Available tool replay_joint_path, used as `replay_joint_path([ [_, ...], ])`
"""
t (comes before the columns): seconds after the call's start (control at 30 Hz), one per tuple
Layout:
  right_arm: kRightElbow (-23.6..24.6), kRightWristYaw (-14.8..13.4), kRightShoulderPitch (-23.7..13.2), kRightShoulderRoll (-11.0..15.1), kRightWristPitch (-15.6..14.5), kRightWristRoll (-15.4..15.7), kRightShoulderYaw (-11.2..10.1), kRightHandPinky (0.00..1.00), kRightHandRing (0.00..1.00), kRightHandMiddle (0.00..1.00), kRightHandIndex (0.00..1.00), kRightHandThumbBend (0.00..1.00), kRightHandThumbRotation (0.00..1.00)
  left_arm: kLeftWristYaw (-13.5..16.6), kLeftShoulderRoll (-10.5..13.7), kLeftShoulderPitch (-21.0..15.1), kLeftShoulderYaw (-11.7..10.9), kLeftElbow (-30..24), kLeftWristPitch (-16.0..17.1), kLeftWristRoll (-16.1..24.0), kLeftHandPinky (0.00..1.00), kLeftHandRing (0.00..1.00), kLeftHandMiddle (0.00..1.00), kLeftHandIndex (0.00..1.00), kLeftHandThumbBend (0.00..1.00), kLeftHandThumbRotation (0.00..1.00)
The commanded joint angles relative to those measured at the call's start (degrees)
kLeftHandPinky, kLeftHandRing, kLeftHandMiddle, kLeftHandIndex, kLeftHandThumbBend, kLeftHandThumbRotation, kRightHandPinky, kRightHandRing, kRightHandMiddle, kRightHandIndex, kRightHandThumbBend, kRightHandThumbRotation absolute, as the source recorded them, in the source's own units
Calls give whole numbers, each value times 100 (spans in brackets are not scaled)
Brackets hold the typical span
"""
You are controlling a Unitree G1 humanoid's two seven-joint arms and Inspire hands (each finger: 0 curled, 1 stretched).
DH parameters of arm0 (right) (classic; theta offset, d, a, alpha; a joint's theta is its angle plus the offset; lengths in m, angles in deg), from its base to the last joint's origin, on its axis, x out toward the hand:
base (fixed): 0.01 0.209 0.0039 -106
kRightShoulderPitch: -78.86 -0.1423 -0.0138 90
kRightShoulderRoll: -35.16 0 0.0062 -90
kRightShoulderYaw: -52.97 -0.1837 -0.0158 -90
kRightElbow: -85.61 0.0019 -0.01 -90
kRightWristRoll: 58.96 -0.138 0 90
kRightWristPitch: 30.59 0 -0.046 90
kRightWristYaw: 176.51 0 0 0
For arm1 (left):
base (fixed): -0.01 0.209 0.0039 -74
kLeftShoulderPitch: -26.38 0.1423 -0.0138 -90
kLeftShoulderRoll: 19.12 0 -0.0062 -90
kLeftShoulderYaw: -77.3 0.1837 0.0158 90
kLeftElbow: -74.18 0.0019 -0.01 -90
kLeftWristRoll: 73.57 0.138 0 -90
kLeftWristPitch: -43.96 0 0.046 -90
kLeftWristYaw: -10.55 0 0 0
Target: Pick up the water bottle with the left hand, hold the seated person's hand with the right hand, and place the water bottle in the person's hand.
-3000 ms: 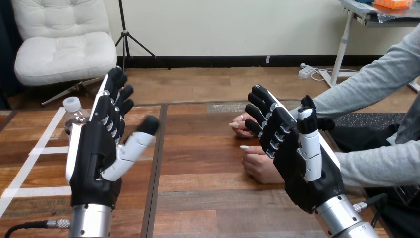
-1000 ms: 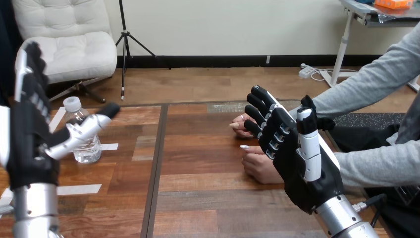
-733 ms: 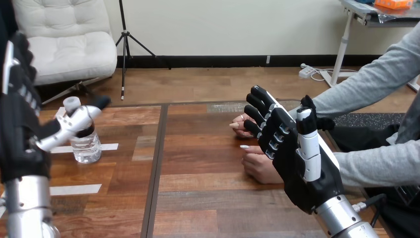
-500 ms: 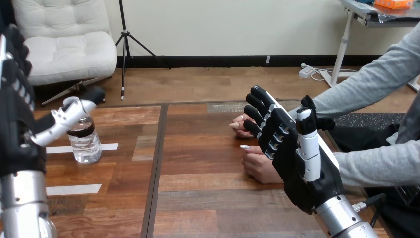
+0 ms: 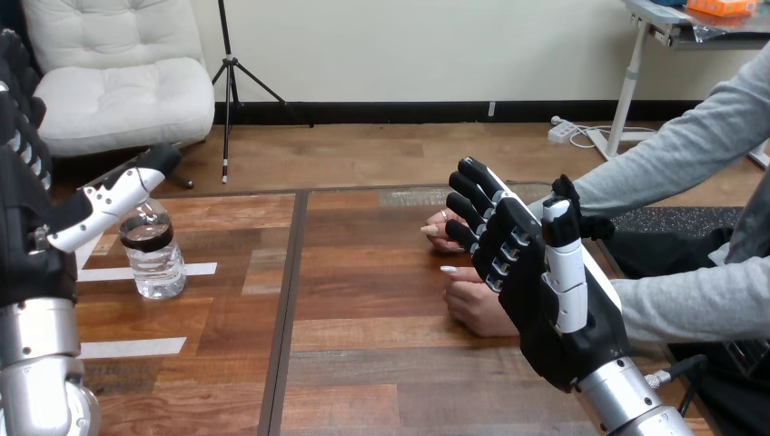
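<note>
**Operator:** Where is the bottle?

**Spotter:** The bottle (image 5: 154, 259) stands upright on the table (image 5: 381, 300), at about nine o'clock in your view, just in front of a strip of white tape (image 5: 195, 269).

**Operator:** And my left hand?

**Spotter:** Your left hand (image 5: 27, 254) is up at the view's left edge, at about nine o'clock from the bottle. Its fingers are straight and point to twelve, and its thumb (image 5: 109, 202) is stretched wide toward two o'clock. You have nothing in its grasp. The thumb crosses in front of the bottle's top, and I cannot tell whether it touches.

**Operator:** The right one?

**Spotter:** Your right hand (image 5: 545, 291) is up at four o'clock in the view. Its fingers are straight, close together and lean toward eleven, its thumb is upright, and it grasps nothing. The person's near hand (image 5: 472, 307) lies on the table at nine o'clock from your palm. The person's far hand (image 5: 436, 234) lies at eleven, by your fingertips. Your fingers overlap both hands from here, so I cannot tell you whether they touch. The bottle is well apart from the person's hands.
</note>
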Motion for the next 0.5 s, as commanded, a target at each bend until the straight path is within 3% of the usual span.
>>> replay_joint_path([
  [0.0,264,-8,-172,-15,37,1,-8,100,100,98,96,84,100,-56,248,-405,30,255,10,57,98,99,98,96,100,13],
  [0.47,248,15,-184,-8,54,-13,-17,100,100,98,96,84,100,-94,363,-600,105,687,-219,161,100,100,100,100,100,15],
])
